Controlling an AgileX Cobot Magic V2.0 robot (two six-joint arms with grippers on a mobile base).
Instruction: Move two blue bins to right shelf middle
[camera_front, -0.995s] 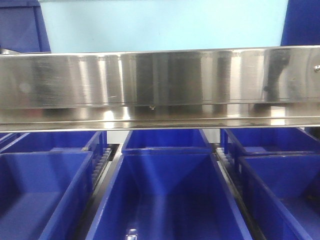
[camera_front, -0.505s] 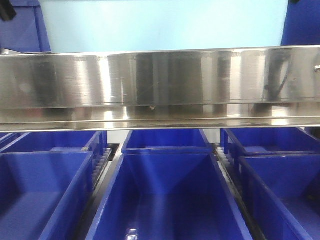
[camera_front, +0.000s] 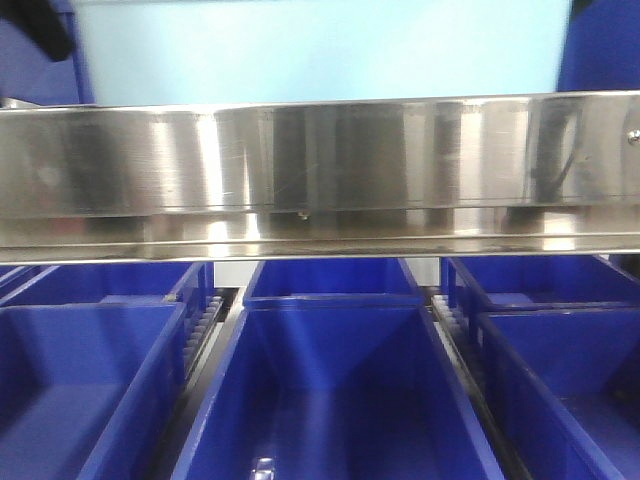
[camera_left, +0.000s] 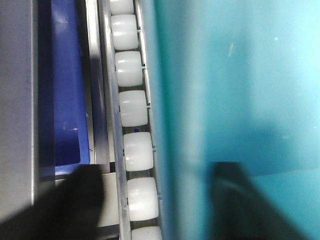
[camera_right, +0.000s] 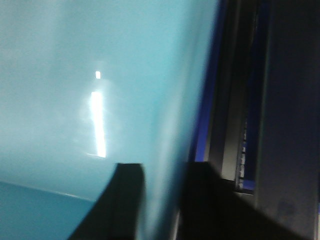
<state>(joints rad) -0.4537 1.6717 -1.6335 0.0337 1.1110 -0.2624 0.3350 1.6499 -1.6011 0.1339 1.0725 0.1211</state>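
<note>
One pale blue bin stands on the upper shelf behind a steel rail. In the left wrist view my left gripper is open. It straddles the bin's left wall, one finger outside past the roller track and the other inside the bin. The left gripper also shows as a dark shape at the front view's top left corner. My right gripper has its fingers tight on either side of the bin's right wall. Both wrist views are blurred.
A track of white rollers runs along the bin's left side, with a dark blue bin beyond it. Several dark blue bins fill the lower shelf. A dark upright rises close to the right of the pale bin.
The left gripper has come down into the top left corner of the front view. The pale bin's right edge has shifted slightly left.
</note>
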